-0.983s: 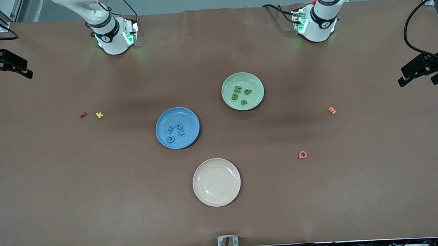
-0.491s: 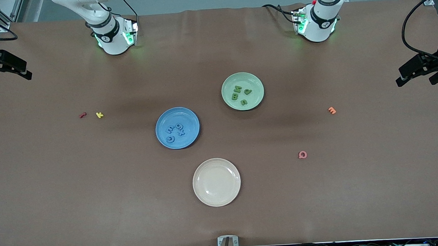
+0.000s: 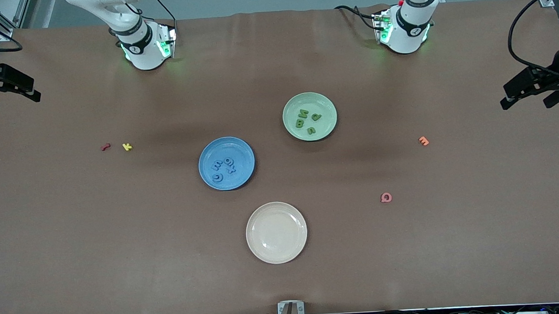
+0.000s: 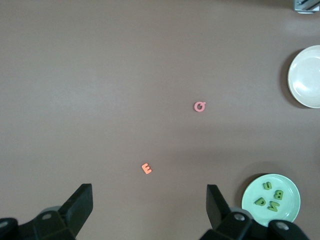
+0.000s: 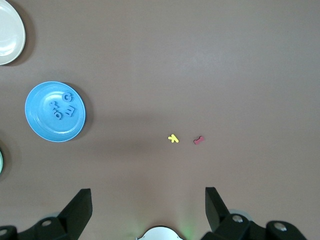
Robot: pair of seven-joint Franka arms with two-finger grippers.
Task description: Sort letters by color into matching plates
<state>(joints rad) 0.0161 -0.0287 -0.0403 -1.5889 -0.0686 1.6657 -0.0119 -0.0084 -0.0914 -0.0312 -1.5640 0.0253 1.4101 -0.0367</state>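
Four blue letters (image 3: pixel 223 167) in the blue plate (image 3: pixel 226 163), four green letters (image 3: pixel 308 120) in the green plate (image 3: pixel 310 116), left gripper (image 3: pixel 530 91) and right gripper (image 3: pixel 8 85) both waiting high at the table's ends, jaws spread wide, empty

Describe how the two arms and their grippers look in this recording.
Both arms are glossy white with black joint rings and green lights glowing at their bases, and black cables run to them. The left gripper and right gripper are matte black, with chunky angular black fingers seen in the wrist views.
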